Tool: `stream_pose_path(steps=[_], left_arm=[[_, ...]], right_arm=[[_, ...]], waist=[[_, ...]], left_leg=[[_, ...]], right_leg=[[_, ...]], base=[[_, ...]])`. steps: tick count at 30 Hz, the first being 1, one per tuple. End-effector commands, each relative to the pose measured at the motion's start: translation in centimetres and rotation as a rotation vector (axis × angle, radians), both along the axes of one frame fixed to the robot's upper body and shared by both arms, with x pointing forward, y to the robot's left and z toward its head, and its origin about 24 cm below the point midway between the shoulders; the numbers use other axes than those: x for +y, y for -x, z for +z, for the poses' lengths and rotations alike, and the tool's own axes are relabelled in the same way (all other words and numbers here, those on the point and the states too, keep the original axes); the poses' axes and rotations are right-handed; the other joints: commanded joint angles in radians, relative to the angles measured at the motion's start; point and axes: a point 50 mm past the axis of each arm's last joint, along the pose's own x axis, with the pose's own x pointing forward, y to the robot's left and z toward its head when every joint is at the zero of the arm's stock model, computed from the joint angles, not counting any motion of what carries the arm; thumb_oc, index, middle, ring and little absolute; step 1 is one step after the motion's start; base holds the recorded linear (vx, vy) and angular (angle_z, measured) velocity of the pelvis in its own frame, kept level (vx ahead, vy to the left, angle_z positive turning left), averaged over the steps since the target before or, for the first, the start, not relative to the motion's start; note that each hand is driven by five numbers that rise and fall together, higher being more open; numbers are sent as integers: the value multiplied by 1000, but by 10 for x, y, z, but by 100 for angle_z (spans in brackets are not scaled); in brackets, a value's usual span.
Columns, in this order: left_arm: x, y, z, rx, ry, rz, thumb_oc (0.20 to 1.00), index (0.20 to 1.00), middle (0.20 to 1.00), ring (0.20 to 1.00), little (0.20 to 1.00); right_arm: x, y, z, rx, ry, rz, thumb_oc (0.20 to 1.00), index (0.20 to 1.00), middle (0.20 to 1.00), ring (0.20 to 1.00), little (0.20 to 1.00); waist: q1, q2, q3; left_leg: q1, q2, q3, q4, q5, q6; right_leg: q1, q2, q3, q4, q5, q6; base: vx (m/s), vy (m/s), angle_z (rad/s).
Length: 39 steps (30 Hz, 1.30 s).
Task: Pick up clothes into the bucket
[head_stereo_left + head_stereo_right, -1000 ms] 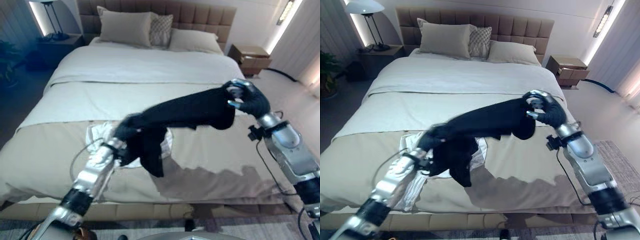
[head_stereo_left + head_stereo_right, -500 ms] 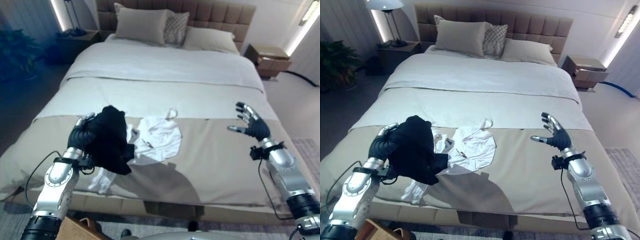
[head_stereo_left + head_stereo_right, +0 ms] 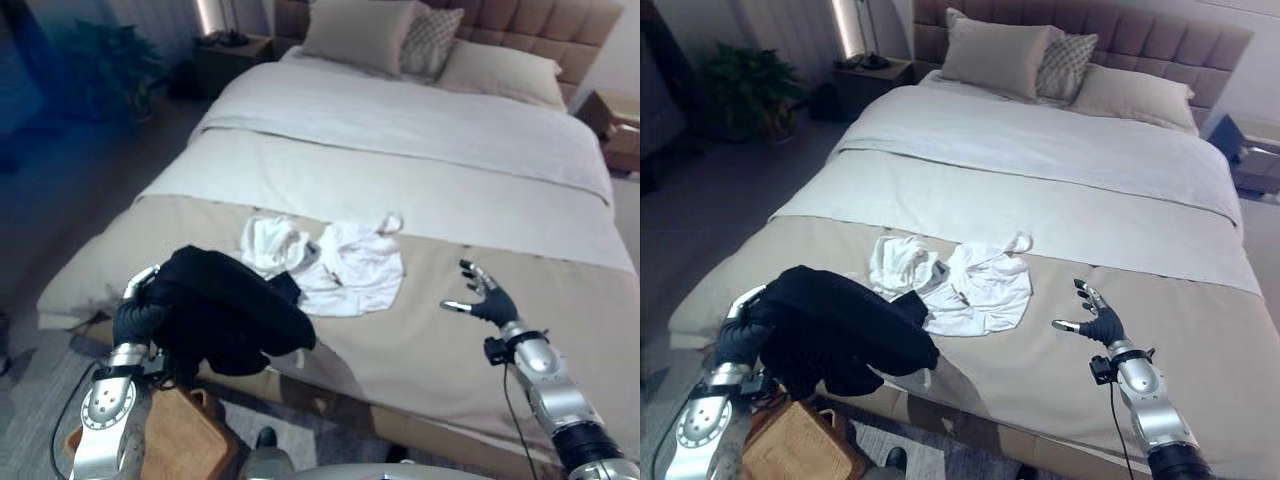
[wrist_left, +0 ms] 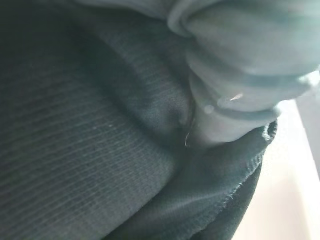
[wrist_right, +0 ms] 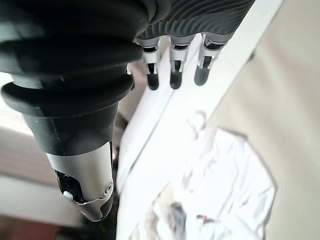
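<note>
A black garment (image 3: 225,320) hangs bunched from my left hand (image 3: 135,318), which is shut on it at the bed's near left corner. Dark ribbed cloth (image 4: 100,125) presses close against that hand. Just below the garment stands the brown woven bucket (image 3: 175,445) on the floor. A heap of white clothes (image 3: 340,260) lies on the beige bed cover. My right hand (image 3: 487,301) hovers open over the cover at the right, holding nothing, its fingers (image 5: 172,70) straight.
The large bed (image 3: 520,200) fills the middle, with pillows (image 3: 1005,55) at the headboard. A nightstand with a lamp (image 3: 875,70) and a plant (image 3: 740,95) stand at the far left. Floor and a rug lie by the bed's foot.
The camera has shifted. The right hand has let go of the black garment, which both hands held stretched a second ago. The left hand has carried it sideways over the bucket.
</note>
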Motion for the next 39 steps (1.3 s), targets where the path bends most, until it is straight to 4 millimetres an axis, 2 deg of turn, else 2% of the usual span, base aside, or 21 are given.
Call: stream_pose_path(steps=[1, 3, 4, 6, 8, 10, 11, 14, 15, 18, 19, 20, 21, 22, 24, 26, 27, 30, 33, 35, 39], left_arm=[[9, -8, 41, -189, -92, 22, 200, 200, 200, 200, 200], [7, -13, 43, -210, -75, 27, 200, 200, 200, 200, 200], [5, -17, 42, -216, -56, 31, 200, 200, 200, 200, 200], [1, -24, 44, -224, -52, 24, 200, 200, 200, 200, 200], [-2, -32, 47, -228, -64, 12, 200, 200, 200, 200, 200], [-4, -38, 49, -229, -96, 9, 200, 200, 200, 200, 200], [-5, -40, 50, -227, -95, 15, 200, 200, 200, 200, 200], [-4, -44, 46, -200, -101, 28, 200, 200, 200, 200, 200], [-3, -45, 42, -180, -102, 39, 200, 200, 200, 200, 200], [-6, -47, 43, -179, -123, 37, 200, 200, 200, 200, 200], [-8, -47, 43, -175, -136, 33, 200, 200, 200, 200, 200], [-10, -50, 43, -170, -149, 24, 200, 200, 200, 200, 200], [-13, -54, 43, -169, -163, 19, 200, 200, 200, 200, 200], [-15, -61, 41, -149, -201, 22, 200, 200, 200, 200, 200], [-15, -63, 41, -149, -212, 30, 200, 200, 200, 200, 200], [-12, -69, 41, -146, -210, 73, 200, 200, 200, 200, 200], [-8, -71, 45, -173, -193, 132, 200, 200, 200, 200, 200], [-5, -74, 46, -187, -168, 202, 200, 200, 200, 200, 200], [-2, -79, 39, -171, -152, 284, 200, 200, 200, 200, 200], [1, -86, 42, -180, -149, 346, 200, 200, 200, 200, 200], [10, -91, 45, -187, -126, 427, 200, 200, 200, 200, 200]], right_arm=[[12, -21, 32, -171, -12, 38, 1000, 1000, 1000, 1000, 1000], [16, -26, 36, -185, -14, 59, 1000, 1000, 1000, 1000, 1000], [19, -29, 38, -191, -8, 69, 1000, 1000, 1000, 1000, 1000], [20, -34, 44, -205, 18, 84, 1000, 1000, 1000, 1000, 1000], [25, -39, 48, -213, 33, 104, 1000, 1000, 1000, 1000, 1000], [29, -41, 49, -222, 15, 106, 1000, 1000, 1000, 1000, 1000], [31, -41, 49, -223, 10, 104, 1000, 1000, 1000, 1000, 1000], [31, -35, 45, -214, 1, 95, 1000, 1000, 1000, 1000, 1000], [30, -33, 44, -209, -2, 89, 1000, 1000, 1000, 1000, 1000], [30, -32, 41, -200, -18, 76, 1000, 1000, 1000, 1000, 1000], [30, -30, 40, -195, -10, 78, 1000, 1000, 1000, 1000, 1000], [31, -28, 41, -202, -7, 81, 1000, 1000, 1000, 1000, 1000], [32, -27, 42, -208, -14, 81, 1000, 1000, 1000, 1000, 1000], [36, -25, 40, -202, -33, 94, 1000, 1000, 1000, 1000, 1000], [39, -25, 39, -198, -40, 105, 1000, 1000, 1000, 1000, 1000], [45, -25, 35, -185, -58, 127, 1000, 1000, 1000, 1000, 1000], [57, -32, 43, -215, -56, 179, 1000, 1000, 1000, 1000, 1000], [65, -36, 51, -257, -33, 203, 1000, 1000, 1000, 1000, 1000], [69, -35, 52, -276, -59, 204, 1000, 1000, 1000, 1000, 1000], [73, -38, 54, -304, -76, 191, 1000, 1000, 1000, 1000, 1000], [75, -40, 56, -327, -108, 171, 1000, 1000, 1000, 1000, 1000]], waist=[[13, -25, 8], [9, -15, 23], [4, -14, 31], [-20, -27, 41], [-43, -38, 38], [-37, -41, 37], [-37, -41, 32], [-55, -28, 11], [-57, -26, 3], [-65, -30, 16], [-72, -39, 20], [-90, -50, 34], [-112, -55, 46], [-138, -59, 52], [-137, -61, 47], [-125, -79, 61], [-116, -87, 105], [-107, -89, 135], [-106, -99, 171], [-103, -108, 204], [-101, -116, 231]], left_leg=[[-95, 43, 16, 26, 80, -33], [-129, 68, -1, -5, 136, -58], [-145, 75, 11, -2, 149, -57], [-152, 93, 138, 56, 110, -13], [-124, 125, 248, 150, 17, 3], [-102, 127, 245, 210, -53, 0], [-78, 127, 252, 188, -70, -2], [-15, 123, 306, 74, -54, -5], [-3, 107, 313, 42, -49, 3], [-10, 50, 310, 61, -88, 39], [-8, 19, 309, 78, -113, 61], [-24, -5, 308, 102, -104, 81], [-37, -16, 289, 124, -110, 90], [-62, -23, 263, 153, -113, 89], [-80, -20, 260, 161, -108, 90], [-131, -10, 251, 204, -111, 77], [-181, 16, 255, 239, -102, 67], [-233, 39, 253, 285, -105, 59], [-282, 42, 241, 296, -93, 56], [-345, 41, 228, 315, -86, 55], [-415, 41, 212, 350, -86, 58]], right_leg=[[-25, 0, -16, 177, -103, -29], [-48, 21, -41, 177, -113, -42], [-59, 19, -48, 180, -109, -45], [-83, -10, -73, 186, -86, -45], [-106, -36, -78, 195, -85, -43], [-109, -56, -82, 190, -72, -40], [-103, -66, -92, 187, -64, -35], [-101, -86, -110, 181, -28, -6], [-108, -100, -106, 181, -17, 5], [-139, -167, -86, 248, 13, 22], [-144, -207, -59, 297, 24, 34], [-156, -232, -26, 324, 71, 24], [-190, -226, 71, 358, 73, 24], [-234, -178, 221, 344, 62, 25], [-244, -171, 230, 324, 59, 19], [-224, -171, 191, 247, 36, 16], [-262, -174, 174, 249, 51, 20], [-307, -170, 173, 270, 37, 20], [-344, -174, 157, 298, 30, 18], [-403, -177, 151, 328, 24, 16], [-460, -179, 144, 364, 17, 12]], base=[[-139, -62, 86], [-214, -47, 46], [-217, 20, 56], [-195, 36, 56], [-153, 25, 68], [-109, 87, 18], [-41, 119, -3], [18, 166, 28], [23, 240, 20], [12, 272, 28], [-1, 286, 19], [-31, 228, 19], [-79, 146, 75], [-41, 69, 97], [-15, 2, 73], [-140, -83, -21], [-227, -78, -26], [-139, -32, -15], [-63, 3, -13], [-139, -1, 6], [-75, -13, 22]])
